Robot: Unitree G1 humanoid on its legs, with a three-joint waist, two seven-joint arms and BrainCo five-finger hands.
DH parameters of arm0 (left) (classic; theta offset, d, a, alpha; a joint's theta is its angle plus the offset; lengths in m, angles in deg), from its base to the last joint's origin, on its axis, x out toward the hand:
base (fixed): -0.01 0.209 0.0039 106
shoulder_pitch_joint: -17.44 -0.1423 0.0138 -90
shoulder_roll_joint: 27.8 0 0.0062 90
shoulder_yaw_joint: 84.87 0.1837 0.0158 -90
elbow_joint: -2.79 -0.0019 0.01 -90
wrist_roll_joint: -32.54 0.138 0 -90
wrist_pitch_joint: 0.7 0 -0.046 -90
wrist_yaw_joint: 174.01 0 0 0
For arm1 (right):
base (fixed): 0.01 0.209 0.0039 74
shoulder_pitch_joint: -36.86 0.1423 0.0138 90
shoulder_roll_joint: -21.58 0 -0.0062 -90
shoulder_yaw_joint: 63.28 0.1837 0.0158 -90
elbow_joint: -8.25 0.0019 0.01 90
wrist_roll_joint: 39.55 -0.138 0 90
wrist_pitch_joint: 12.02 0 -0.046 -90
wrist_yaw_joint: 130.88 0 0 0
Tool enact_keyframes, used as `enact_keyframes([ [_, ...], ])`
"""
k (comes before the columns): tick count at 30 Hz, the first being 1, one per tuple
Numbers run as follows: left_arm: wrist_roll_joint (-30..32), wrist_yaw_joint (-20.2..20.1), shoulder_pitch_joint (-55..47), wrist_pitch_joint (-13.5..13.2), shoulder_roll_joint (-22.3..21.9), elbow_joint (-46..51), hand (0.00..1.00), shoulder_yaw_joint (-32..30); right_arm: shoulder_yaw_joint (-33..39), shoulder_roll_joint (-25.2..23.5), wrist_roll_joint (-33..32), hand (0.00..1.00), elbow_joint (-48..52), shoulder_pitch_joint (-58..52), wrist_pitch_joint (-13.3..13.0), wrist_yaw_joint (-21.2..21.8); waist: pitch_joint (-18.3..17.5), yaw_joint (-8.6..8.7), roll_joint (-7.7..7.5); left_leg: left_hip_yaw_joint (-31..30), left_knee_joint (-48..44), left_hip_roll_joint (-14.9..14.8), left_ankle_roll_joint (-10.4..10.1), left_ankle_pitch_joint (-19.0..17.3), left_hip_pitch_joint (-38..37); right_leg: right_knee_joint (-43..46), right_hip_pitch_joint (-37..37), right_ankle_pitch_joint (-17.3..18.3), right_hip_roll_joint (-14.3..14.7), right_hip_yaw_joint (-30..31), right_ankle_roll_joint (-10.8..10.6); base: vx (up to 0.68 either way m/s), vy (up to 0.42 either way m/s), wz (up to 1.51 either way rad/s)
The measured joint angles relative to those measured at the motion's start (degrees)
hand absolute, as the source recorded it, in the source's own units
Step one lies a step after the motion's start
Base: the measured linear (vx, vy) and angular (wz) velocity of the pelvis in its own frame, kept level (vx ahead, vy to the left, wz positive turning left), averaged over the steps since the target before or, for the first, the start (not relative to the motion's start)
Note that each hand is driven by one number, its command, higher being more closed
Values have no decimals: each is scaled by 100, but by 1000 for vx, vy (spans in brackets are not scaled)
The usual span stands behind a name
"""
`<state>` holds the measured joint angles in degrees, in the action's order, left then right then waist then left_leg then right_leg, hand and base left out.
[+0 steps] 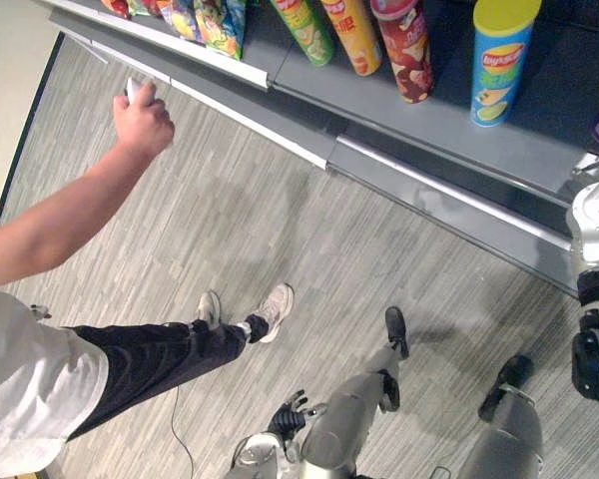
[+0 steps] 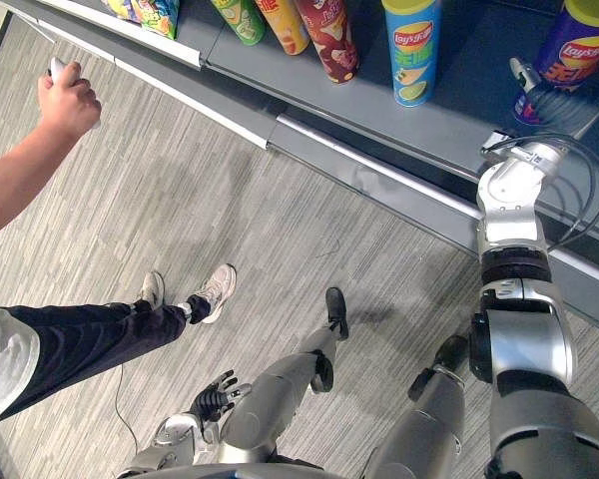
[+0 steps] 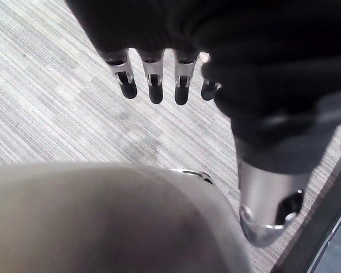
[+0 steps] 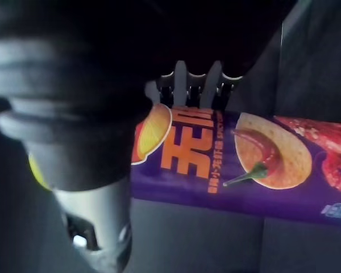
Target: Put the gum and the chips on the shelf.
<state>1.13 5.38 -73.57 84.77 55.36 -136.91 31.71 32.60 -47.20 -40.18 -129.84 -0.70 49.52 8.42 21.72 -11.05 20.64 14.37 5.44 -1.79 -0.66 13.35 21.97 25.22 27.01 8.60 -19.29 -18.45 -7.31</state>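
Chips can (image 4: 216, 170), purple: where is it? (M.)

At the shelf (image 2: 449, 110), right end of the row, next past the blue-and-yellow can (image 2: 411, 50). The right hand (image 4: 94, 210) is open around it. In the right wrist view the fingers (image 4: 184, 79) are spread at the far side and the thumb sits on the near side. The hand hides the base, so I cannot tell whether it rests on the shelf. (R.)

Why the side? (M.)

Judgement: a wrap round the body keeps the can upright, lid up, matching its neighbours. Release looks like the step in hand. (R.)

Left hand (image 3: 154, 85)? (M.)

Hanging low over the floor (image 1: 280, 230), fingers straight and loose, empty. One arm suffices here. A person's hand (image 1: 140, 120) is raised, closed on a small white object; cannot tell what. (R.)
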Motion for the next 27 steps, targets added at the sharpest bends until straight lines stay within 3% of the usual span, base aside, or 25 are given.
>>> enact_keyframes([
  [7, 9, -48, -2, 30, -9, -35, 0, -29, 53, -351, -37, 0, 20, -303, 4, 74, 23, 180, -30, 103, 2, -36, -71, -58, -322, -19, -228, 0, 37, 164, -2, 24, -48, -10],
  [14, 27, -97, -48, 105, -14, -67, 0, -357, 283, -625, -218, 0, 24, -679, 41, 111, 174, 429, -225, 263, 3, -195, -170, -135, -711, -100, -529, -1, 229, 321, -5, 21, -88, -17],
  [19, 67, -210, -89, 222, 19, -82, 0, -740, 298, -941, -269, 0, 283, -958, 48, 273, 360, 680, -474, 469, 3, -240, -185, -210, -1068, -116, -755, -2, 291, 520, -5, 51, -80, -22],
  [21, 65, -220, -77, 273, 79, -108, 0, -890, 299, -1212, -277, 0, 540, -1205, 48, 438, 479, 803, -638, 539, 3, -281, -205, -254, -1252, -158, -907, -1, 343, 563, -4, 48, -98, -18],
  [27, 89, -165, -21, 532, 93, -254, 0, -1314, 107, -2030, -268, 0, 1435, -2175, 76, 909, 597, 1031, -896, 557, 14, -382, -276, -313, -1614, -361, -1357, -4, 446, 507, -2, 48, -80, -5],
])
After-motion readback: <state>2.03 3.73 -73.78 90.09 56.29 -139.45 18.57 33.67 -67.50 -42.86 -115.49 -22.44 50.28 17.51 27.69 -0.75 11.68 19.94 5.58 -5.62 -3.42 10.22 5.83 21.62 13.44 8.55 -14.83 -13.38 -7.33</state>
